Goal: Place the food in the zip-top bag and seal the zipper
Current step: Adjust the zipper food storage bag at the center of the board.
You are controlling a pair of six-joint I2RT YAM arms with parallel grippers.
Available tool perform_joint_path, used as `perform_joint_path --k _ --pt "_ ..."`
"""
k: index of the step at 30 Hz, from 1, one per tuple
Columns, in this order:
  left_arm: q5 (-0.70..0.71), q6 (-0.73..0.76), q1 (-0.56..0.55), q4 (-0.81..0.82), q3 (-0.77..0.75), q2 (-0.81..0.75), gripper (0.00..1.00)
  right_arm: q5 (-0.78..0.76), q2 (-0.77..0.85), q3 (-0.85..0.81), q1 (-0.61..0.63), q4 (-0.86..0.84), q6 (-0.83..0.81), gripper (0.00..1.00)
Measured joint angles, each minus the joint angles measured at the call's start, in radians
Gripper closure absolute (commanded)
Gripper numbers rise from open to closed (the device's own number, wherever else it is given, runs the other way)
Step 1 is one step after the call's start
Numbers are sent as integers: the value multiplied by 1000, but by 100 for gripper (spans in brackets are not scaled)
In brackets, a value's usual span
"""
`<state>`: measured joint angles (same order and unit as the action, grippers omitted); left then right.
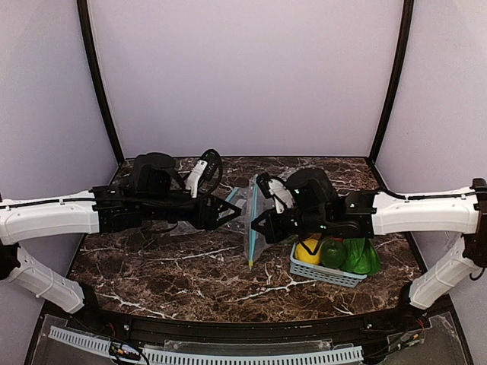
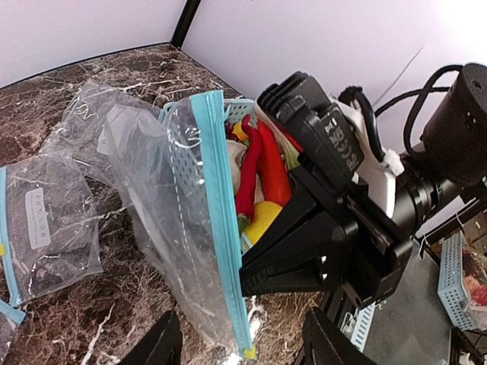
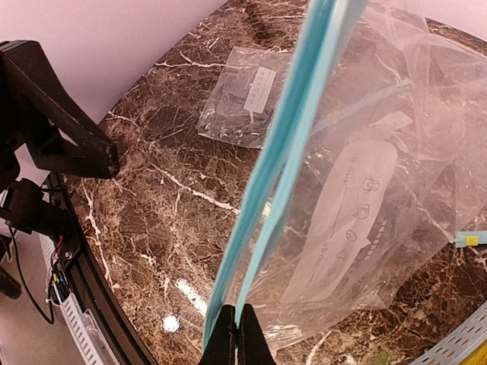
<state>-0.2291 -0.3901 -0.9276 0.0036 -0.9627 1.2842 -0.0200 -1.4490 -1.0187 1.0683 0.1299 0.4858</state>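
The zip-top bag (image 1: pixel 242 199) hangs upright between my arms, and through its clear plastic (image 3: pixel 380 152) I see the white label. Its light-blue zipper (image 2: pixel 221 228) runs down the near edge and gapes a little (image 3: pixel 285 152). My right gripper (image 3: pixel 236 338) is shut on the zipper's lower part and shows as black fingers (image 2: pixel 281 270) in the left wrist view. My left gripper (image 2: pixel 247 346) is open, its fingers near the zipper without touching it. The red-orange tapered vegetable (image 2: pixel 274 171) and the leafy one (image 1: pixel 362 257) lie in the basket (image 1: pixel 323 274). The cucumber is not in view.
The basket also holds a yellow lemon (image 1: pixel 308 251) and a green lime (image 1: pixel 332 253). Smaller clear bags lie flat on the marble at the left (image 2: pixel 46 228) (image 3: pixel 245 106). The left gripper's black finger (image 3: pixel 72 144) reaches in at the right wrist view's left edge.
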Motion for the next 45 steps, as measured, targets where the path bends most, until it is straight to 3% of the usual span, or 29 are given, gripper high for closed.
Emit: perform_joint_path --k 10,20,33,45 --pt "6 -105 -6 137 13 93 52 40 -37 -1 0 -35 21 100" --pt "10 -123 -6 160 16 134 62 61 -58 -3 1 -54 24 100" --pt "32 -118 -6 151 16 163 64 69 -59 -5 1 -55 25 100" --pt "48 -103 -7 116 13 185 74 64 -77 -18 1 -54 25 100"
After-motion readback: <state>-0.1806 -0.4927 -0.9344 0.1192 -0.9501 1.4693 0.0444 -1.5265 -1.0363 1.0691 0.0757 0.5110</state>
